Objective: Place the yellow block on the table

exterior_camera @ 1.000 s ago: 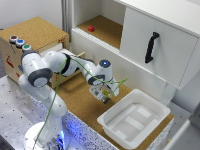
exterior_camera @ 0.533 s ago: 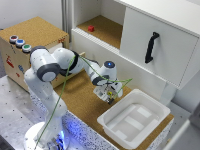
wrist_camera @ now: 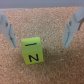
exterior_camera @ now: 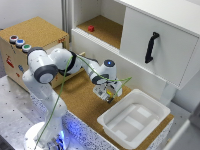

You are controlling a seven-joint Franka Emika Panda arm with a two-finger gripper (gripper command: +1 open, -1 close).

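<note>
Overhead, the arm bends out from its base and points its claw [exterior_camera: 109, 93] straight down over the table [exterior_camera: 80, 97], near the white plastic bin [exterior_camera: 134, 119]; the wrist view shows the fingers spread wide, gripping nothing; the yellow block [wrist_camera: 33, 51] lies on the cork between them, clear of both fingertips [wrist_camera: 67, 42]; a red block [exterior_camera: 91, 28] sits on the cabinet shelf.
</note>
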